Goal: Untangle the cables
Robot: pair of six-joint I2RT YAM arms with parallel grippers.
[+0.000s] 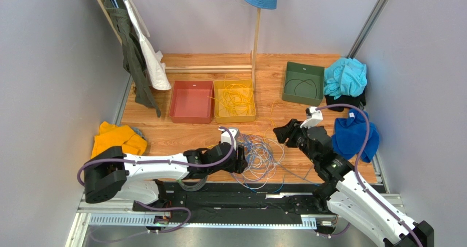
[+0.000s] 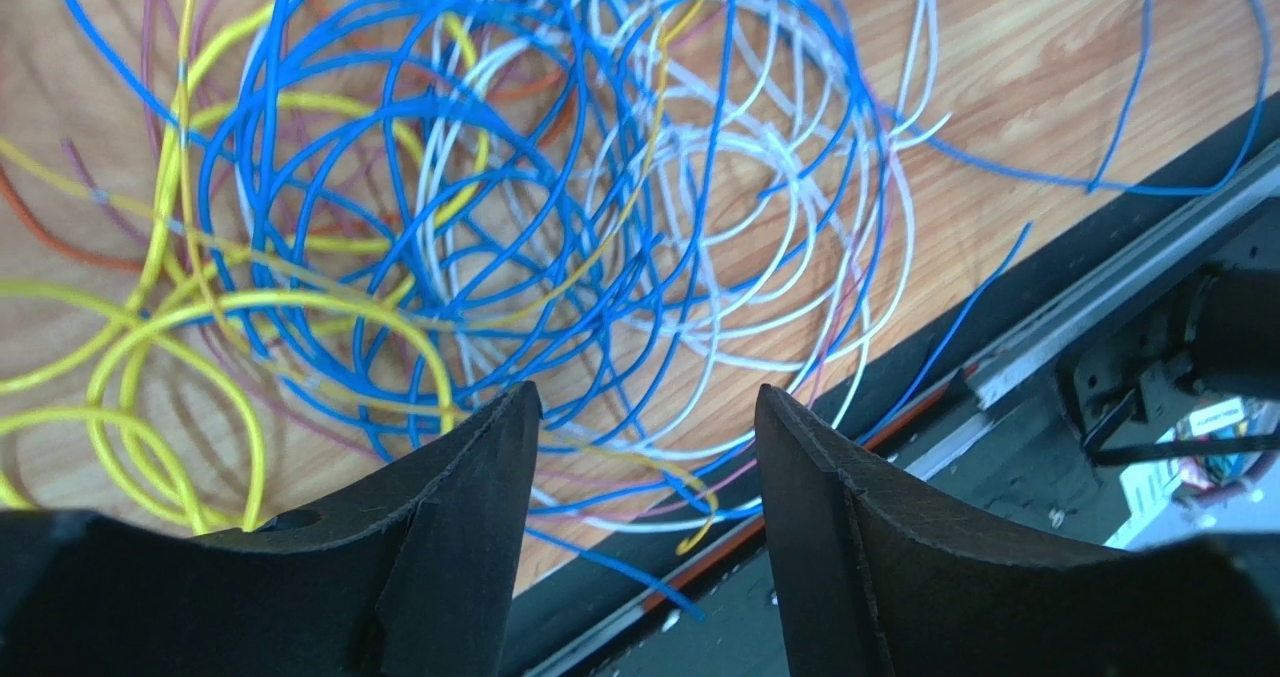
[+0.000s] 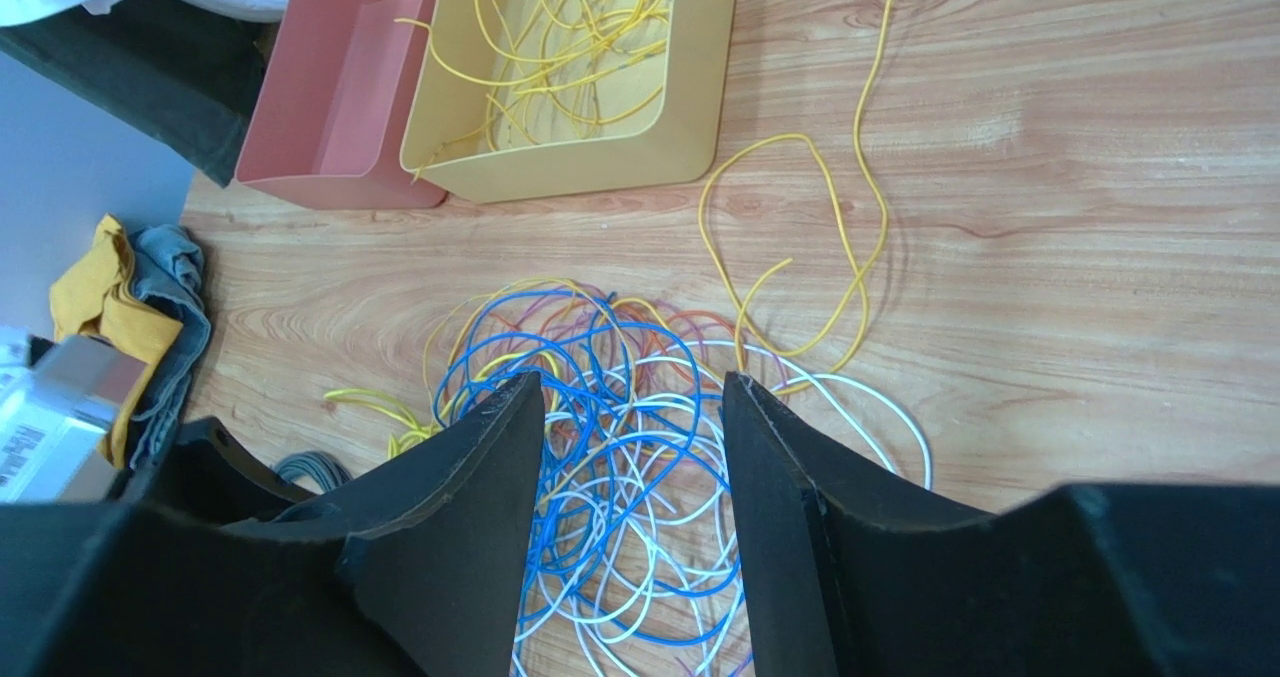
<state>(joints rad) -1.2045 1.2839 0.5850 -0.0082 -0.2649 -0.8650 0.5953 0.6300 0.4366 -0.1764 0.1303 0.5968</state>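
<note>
Where the wooden bench point(image 1: 219, 137) nears its front edge, the cables point(image 1: 262, 156) lie in one loose heap of blue, yellow and pale loops, about midway along that edge, with a few blue strands trailing over it onto the dark rail. Toward the far edge, a yellow bin point(image 1: 235, 119) holds more yellow wire beside a red bin point(image 1: 190, 119). The left hand point(image 2: 643, 395) sits at the heap's left side, fingers apart, gripping nothing. The right hand point(image 3: 630, 382) hangs at the heap's right, likewise parted and empty.
</note>
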